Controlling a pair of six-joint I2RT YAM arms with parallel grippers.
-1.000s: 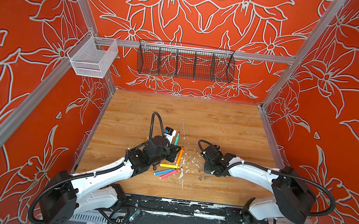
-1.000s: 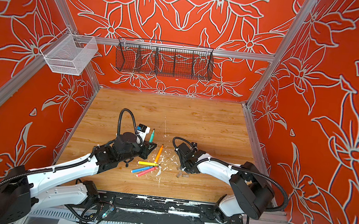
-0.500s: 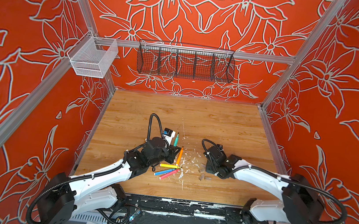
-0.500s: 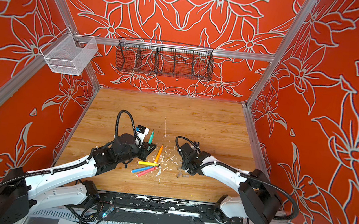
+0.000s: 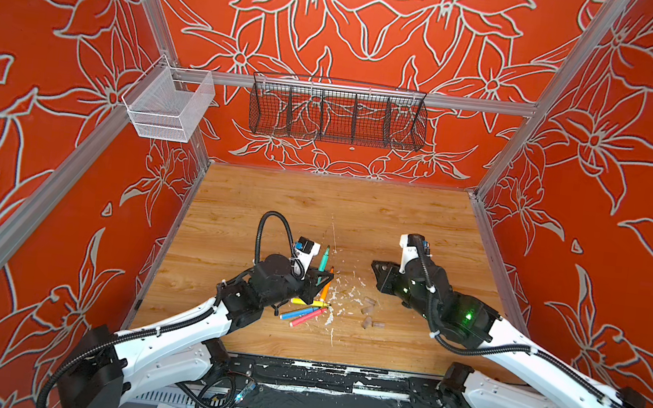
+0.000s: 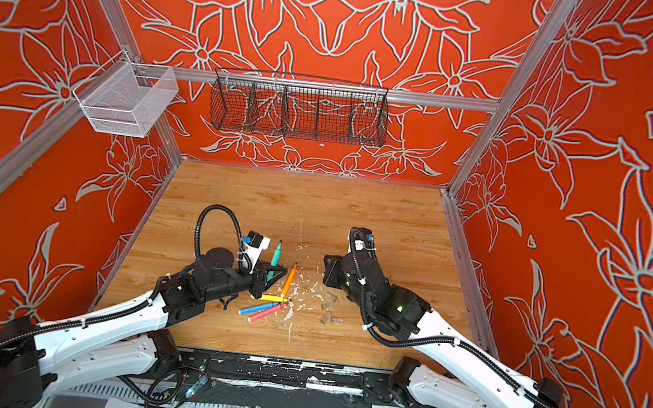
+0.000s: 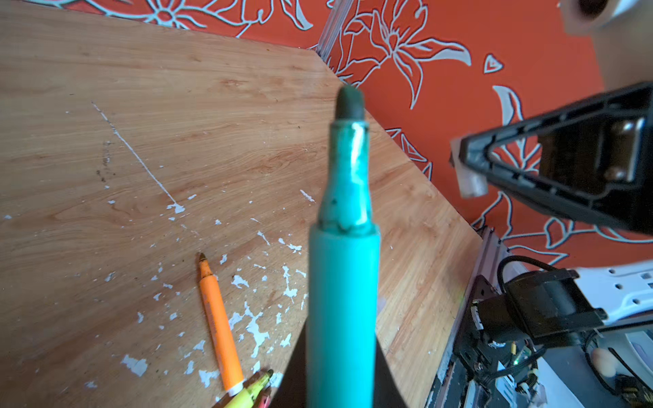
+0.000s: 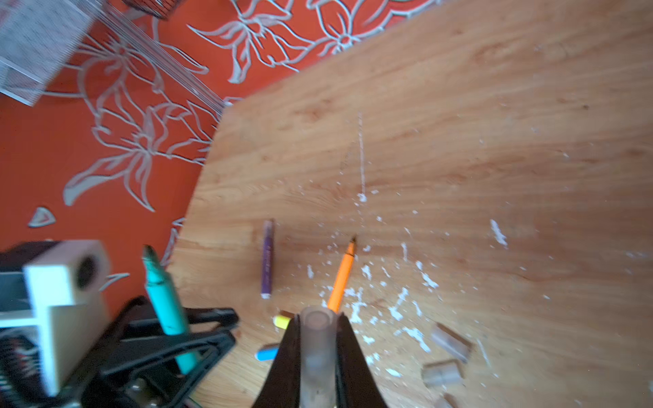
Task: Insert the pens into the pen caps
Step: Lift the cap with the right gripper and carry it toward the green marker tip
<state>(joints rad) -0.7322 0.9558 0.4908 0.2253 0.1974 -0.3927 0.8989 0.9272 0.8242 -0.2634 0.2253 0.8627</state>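
Left gripper (image 5: 322, 280) clamps green pen (image 7: 342, 282), right gripper (image 8: 318, 318) clamps cap (image 8: 316, 353); still apart. Next: line nib with cap mouth, push.

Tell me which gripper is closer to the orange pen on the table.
Left. The left gripper, shut on the green pen, is right beside the orange pen. The right gripper, shut on a pen cap, is farther off, across the white flecks.

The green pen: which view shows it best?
The left wrist view: the green pen fills the middle, with its dark tip bare. The right wrist view shows it smaller, blurred; in both top views it is tiny.
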